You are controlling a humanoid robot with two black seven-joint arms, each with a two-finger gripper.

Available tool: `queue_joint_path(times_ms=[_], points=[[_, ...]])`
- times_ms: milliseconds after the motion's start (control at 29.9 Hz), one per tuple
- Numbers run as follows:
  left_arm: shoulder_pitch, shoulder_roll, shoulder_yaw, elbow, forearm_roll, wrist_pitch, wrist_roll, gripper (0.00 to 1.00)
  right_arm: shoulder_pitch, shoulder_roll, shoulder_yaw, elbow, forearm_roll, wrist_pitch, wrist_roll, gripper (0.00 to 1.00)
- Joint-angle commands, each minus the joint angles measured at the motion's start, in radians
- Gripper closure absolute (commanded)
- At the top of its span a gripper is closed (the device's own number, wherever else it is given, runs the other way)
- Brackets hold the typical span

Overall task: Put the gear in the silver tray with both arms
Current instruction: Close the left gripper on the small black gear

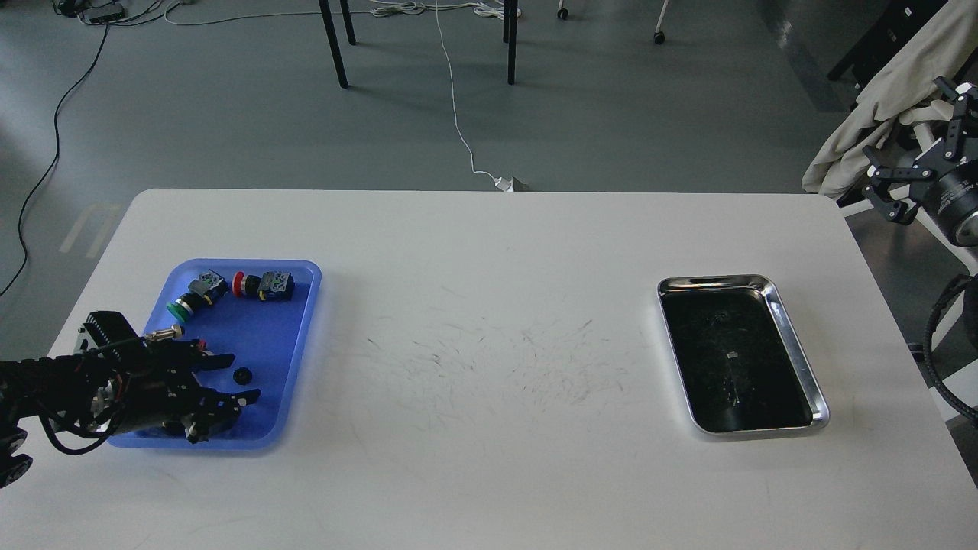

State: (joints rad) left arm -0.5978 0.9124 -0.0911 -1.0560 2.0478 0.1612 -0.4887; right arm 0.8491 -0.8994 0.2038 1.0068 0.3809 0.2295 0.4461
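While gear (242, 375) lies between left pincer's (238, 376) spread fingers.

Blue tray (302, 336), silver tray (795, 347) with dark bottom, white table (489, 252).

Trays on white table (489, 244): two. One blue plastic tray (302, 321) at left, one silver tray (795, 351) at right.

Parts in blue tray, countable: three.
- One green-capped push-button (183, 308).
- One red-capped push-button (263, 285).
- One small black gear (243, 375).

More may lie hidden under left gripper (233, 378); cannot tell.

Robot arms: two. Grippers: two, left one plus right gripper (921, 164).

Parts in silver tray: zero.
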Motion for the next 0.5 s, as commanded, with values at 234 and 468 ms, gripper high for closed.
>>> queue_joint_path(times_ms=[234,468], points=[[-0.01,-0.003,0.001,-0.006,0.002,0.001,0.0,0.53,-0.031,0.017,-0.003,-0.019,-0.005,-0.006,0.0,0.01],[-0.002,-0.003,0.002,-0.01,0.005,0.003,0.0,0.64,-0.039,0.017,-0.003,-0.019,-0.007,-0.006,0.002,0.01]])
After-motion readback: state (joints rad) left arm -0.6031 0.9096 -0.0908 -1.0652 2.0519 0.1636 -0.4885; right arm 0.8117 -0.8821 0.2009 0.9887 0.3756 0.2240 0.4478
